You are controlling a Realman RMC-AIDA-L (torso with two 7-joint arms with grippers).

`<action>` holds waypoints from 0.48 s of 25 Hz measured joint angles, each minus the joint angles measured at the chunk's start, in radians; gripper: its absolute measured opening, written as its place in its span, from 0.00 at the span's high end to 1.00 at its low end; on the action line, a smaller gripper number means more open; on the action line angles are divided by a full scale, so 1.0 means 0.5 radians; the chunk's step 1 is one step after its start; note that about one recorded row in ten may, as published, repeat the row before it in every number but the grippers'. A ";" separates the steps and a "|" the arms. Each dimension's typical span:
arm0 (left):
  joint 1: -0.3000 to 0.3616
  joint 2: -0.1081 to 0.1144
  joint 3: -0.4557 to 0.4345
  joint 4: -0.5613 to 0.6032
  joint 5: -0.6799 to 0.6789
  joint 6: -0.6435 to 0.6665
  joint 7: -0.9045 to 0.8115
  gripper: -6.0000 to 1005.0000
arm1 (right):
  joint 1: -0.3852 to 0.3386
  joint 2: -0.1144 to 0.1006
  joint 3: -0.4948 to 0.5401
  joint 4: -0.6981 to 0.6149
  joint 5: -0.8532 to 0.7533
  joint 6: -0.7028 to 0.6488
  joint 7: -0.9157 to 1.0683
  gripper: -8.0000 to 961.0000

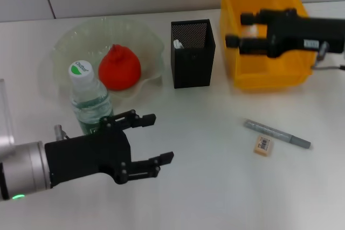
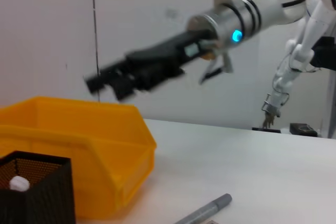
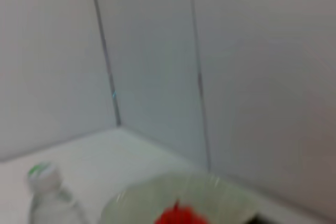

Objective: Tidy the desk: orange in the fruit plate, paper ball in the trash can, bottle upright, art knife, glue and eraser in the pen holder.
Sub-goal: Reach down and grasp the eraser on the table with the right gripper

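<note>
The orange (image 1: pixel 119 68) lies in the fruit plate (image 1: pixel 70 39). The bottle (image 1: pixel 89 98) stands upright in front of the plate. My left gripper (image 1: pixel 160 137) is open and empty, just right of the bottle, above the table. My right gripper (image 1: pixel 237 29) is open over the yellow trash can (image 1: pixel 264 76); it also shows in the left wrist view (image 2: pixel 107 87). The grey art knife (image 1: pixel 277 134) and the eraser (image 1: pixel 263 145) lie on the table at the right front. The pen holder (image 1: pixel 192 60) holds a white-topped item (image 1: pixel 178 43). The paper ball shows between my right gripper's fingers.
The trash can (image 2: pixel 79 145), pen holder (image 2: pixel 31 192) and art knife (image 2: pixel 205 211) show in the left wrist view. The right wrist view shows the bottle (image 3: pixel 50 192), plate (image 3: pixel 184 198) and orange (image 3: pixel 178 216). A wall stands behind the table.
</note>
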 joint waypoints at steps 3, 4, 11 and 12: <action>0.005 -0.001 -0.051 -0.001 0.000 0.029 0.001 0.20 | -0.012 0.000 0.014 -0.081 -0.162 -0.126 0.140 0.24; 0.006 -0.001 -0.060 -0.001 0.001 0.033 0.001 0.20 | -0.022 0.001 0.020 -0.108 -0.192 -0.162 0.169 0.24; 0.010 0.002 -0.107 -0.005 0.006 0.038 0.005 0.20 | -0.154 0.007 0.031 -0.399 -0.278 -0.367 0.389 0.25; 0.010 0.002 -0.107 -0.005 0.006 0.038 0.005 0.20 | -0.154 0.007 0.031 -0.399 -0.278 -0.367 0.389 0.25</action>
